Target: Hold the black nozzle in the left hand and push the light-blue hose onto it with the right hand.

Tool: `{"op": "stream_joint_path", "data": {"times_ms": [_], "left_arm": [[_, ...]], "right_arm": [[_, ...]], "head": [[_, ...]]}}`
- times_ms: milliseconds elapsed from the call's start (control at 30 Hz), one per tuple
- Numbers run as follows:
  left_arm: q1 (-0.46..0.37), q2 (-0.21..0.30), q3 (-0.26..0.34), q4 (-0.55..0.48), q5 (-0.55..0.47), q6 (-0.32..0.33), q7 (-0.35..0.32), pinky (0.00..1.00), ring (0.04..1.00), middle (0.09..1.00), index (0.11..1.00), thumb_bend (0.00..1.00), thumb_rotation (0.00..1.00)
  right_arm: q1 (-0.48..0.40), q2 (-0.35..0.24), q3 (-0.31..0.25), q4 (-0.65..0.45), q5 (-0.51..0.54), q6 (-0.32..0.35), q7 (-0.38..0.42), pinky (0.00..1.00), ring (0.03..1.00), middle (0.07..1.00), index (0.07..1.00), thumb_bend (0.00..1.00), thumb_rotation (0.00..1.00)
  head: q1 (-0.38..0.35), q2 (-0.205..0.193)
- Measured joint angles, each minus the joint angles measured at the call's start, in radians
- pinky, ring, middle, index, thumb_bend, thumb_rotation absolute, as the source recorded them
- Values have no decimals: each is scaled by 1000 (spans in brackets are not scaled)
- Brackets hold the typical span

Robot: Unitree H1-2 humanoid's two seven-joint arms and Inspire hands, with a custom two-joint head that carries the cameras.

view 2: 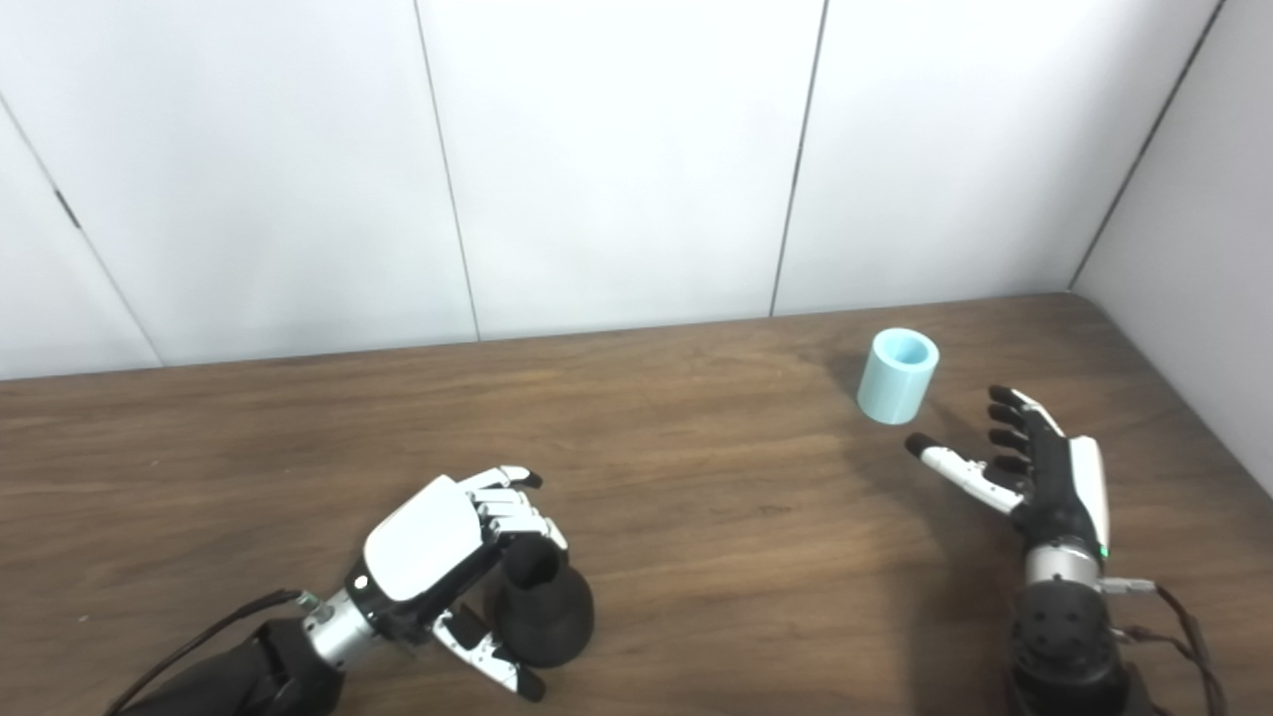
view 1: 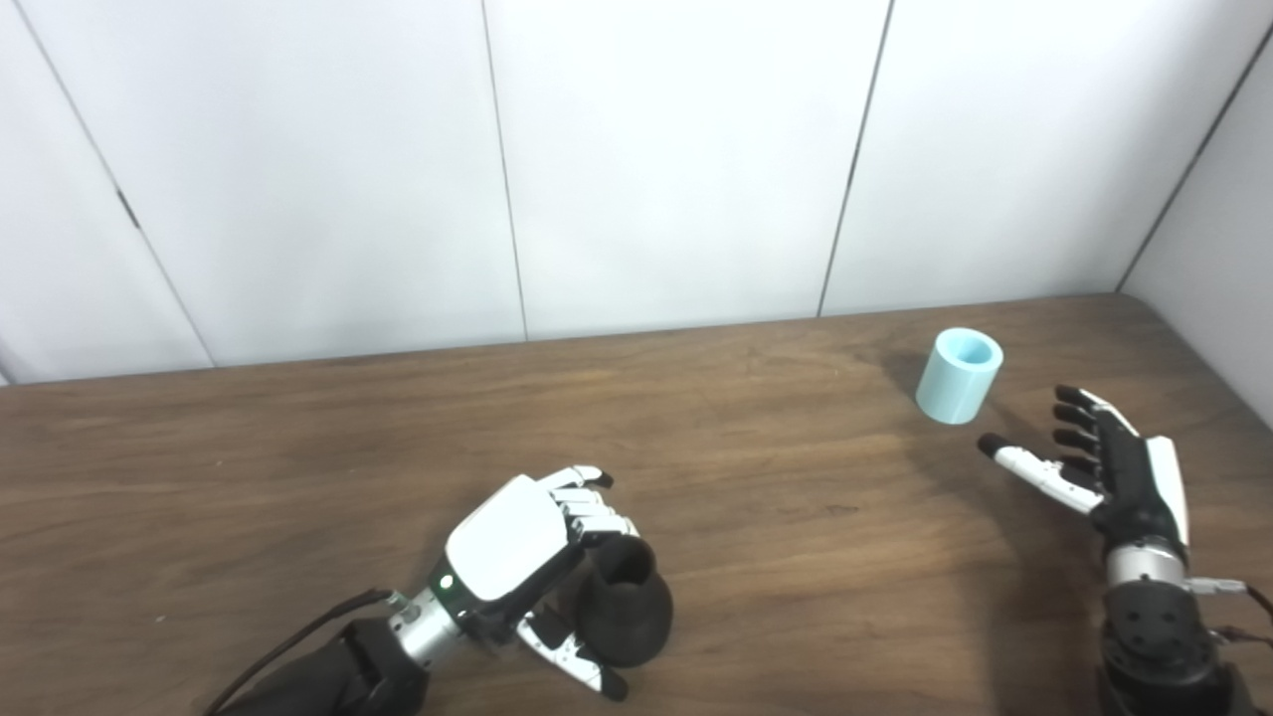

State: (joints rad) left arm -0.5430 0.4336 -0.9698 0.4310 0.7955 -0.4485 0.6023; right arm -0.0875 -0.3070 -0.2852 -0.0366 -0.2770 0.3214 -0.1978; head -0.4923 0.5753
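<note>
Nozzle [view 1: 624, 607], black, is sitting near the table's [view 1: 298, 467] front edge with the left hand [view 1: 517, 557] curling around it, while the light-blue hose [view 1: 958, 377] is standing ungrasped just beyond the spread, empty right hand [view 1: 1104, 467], joining not yet begun.

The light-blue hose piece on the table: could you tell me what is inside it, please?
The light-blue hose stands upright on the table, open end up. Only its pale inner wall shows; the bottom is hidden.

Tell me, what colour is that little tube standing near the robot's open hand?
Light blue; the hose shows best in the left eye view.
</note>
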Motion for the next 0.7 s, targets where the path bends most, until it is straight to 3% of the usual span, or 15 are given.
{"op": "stream_joint_path", "data": {"times_ms": [433,667,700], "left_arm": [[-28,17,-70,3,-49,0,21,830,534,458,472,501,0],[-30,18,-75,4,-56,0,20,824,533,467,457,501,0],[-30,18,-75,4,-56,0,19,824,534,468,457,501,0]], "right_arm": [[-68,-25,21,116,-17,-53,-39,699,775,801,811,1000,465],[-104,-30,25,149,-9,-57,-36,709,808,838,833,935,376],[-110,-29,26,149,-6,-54,-33,605,725,751,827,940,366]], "head": [[-11,-11],[-11,-12],[-17,-11]]}}
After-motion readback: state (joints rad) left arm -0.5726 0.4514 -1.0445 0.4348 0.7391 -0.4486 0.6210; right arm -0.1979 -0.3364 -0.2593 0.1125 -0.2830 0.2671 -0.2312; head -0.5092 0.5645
